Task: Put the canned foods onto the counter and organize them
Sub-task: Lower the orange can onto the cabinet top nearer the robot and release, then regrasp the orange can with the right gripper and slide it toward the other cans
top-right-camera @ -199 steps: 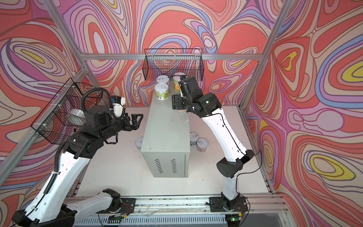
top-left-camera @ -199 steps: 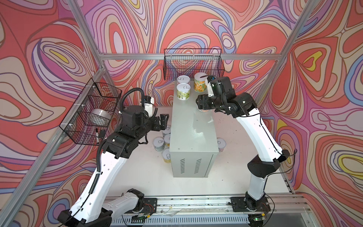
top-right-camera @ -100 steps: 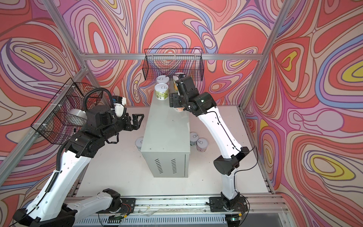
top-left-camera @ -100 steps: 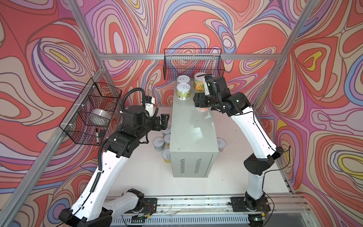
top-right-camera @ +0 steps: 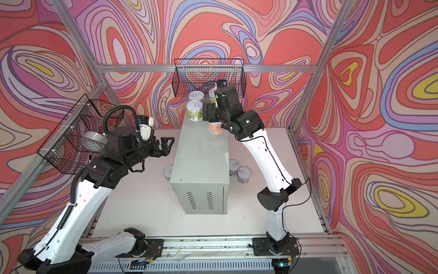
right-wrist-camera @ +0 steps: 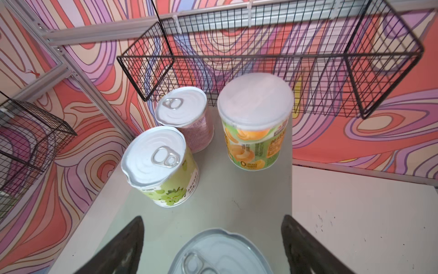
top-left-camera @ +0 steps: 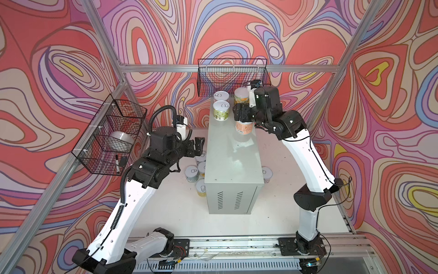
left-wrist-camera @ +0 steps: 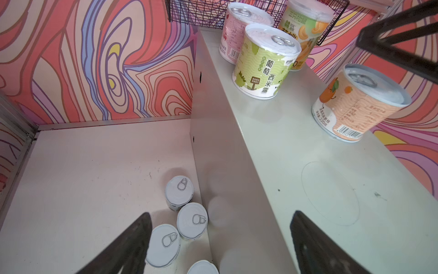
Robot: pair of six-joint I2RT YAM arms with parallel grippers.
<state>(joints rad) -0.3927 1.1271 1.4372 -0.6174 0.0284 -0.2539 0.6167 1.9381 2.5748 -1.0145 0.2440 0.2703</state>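
Right wrist view: right gripper (right-wrist-camera: 212, 219) spread open, one finger on either side of the orange can (right-wrist-camera: 220, 251), with a gap on both sides.
Orange can: standing on the counter (right-wrist-camera: 237, 189) near its right edge, lid up, axis vertical.
Left gripper (left-wrist-camera: 221, 213): open and empty, beside the counter's left wall.
Loose cans (left-wrist-camera: 192, 219): at the foot of that wall, below the left gripper, upright, pull-tabs up.
Likely next: the left arm is nearer and would go straight down onto one.

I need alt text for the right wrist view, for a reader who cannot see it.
The open right pincer straddles a silver-lidded can on the grey counter, its fingers clear of it. Beyond stand a green can, a pink can and a taller peach can, under a black wire basket.
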